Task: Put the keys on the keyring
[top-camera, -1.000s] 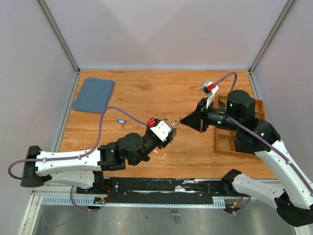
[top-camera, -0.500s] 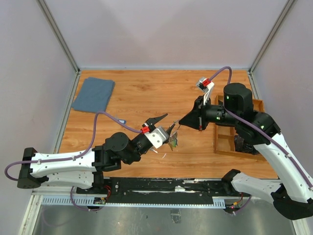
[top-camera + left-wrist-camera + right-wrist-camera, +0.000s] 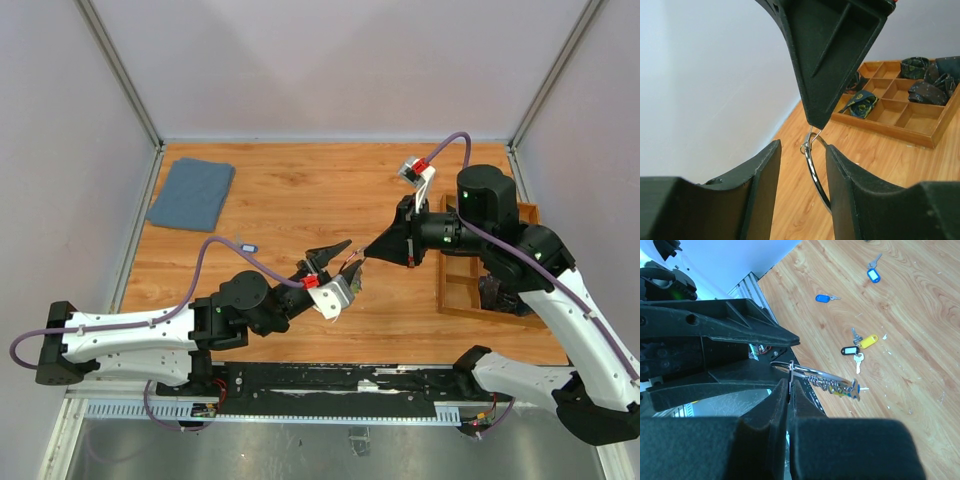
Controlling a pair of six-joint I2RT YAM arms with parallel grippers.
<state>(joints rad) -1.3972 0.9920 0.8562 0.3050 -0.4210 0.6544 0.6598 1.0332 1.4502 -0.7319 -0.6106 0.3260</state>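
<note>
Brown wood table [image 3: 300, 190], grey walls [image 3: 300, 70], blue cloth [image 3: 192, 193] far left. R gripper [image 3: 789, 385] is pinched tight on keyring [image 3: 812, 170], up in air. L gripper [image 3: 802, 147] jaws half open around it. Loose keys [image 3: 868, 341] lie on table.

Nothing to read out here, folks: no lettering, number or brand mark comes through in any of the three views. The coloured tags on the loose keys [image 3: 869, 341] lying on the wooden tabletop [image 3: 920, 315] are too small to make out any writing.
</note>
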